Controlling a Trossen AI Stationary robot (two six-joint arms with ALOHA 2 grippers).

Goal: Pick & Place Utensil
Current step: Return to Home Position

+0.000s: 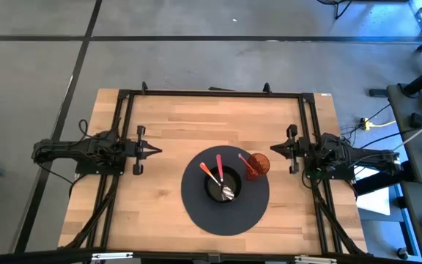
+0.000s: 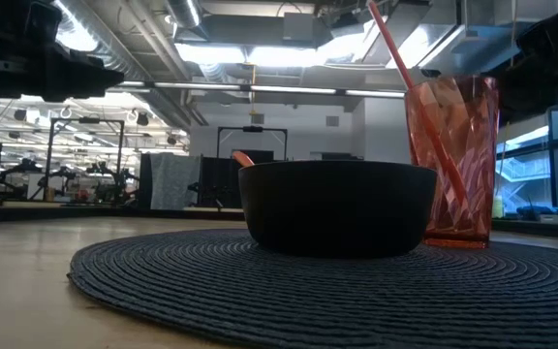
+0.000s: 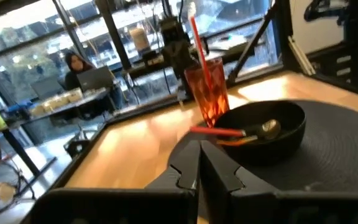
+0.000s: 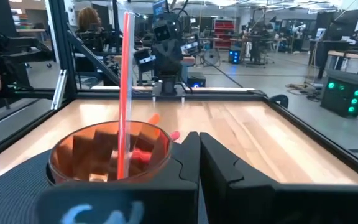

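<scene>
High view: one left gripper (image 1: 154, 151), fingers pressed together with nothing held, is parked toward the left side of the table (image 1: 167, 117). One right gripper (image 1: 273, 150), equally closed and empty, is parked opposite. Between them, one black bowl (image 1: 208, 188) is set on one round placemat (image 1: 196, 213). One red-handled utensil and one orange-handled utensil are laid in the bowl. One red tumbler (image 1: 262, 161), holding one red stick (image 1: 246, 166), is stood just beside the bowl.

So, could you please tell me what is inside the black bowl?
In the bowl lie a red-handled utensil and an orange-handled utensil, handles leaning over its rim. One spoon head shows at the bottom; the other metal end is overlapped, so its type is unclear.
</scene>
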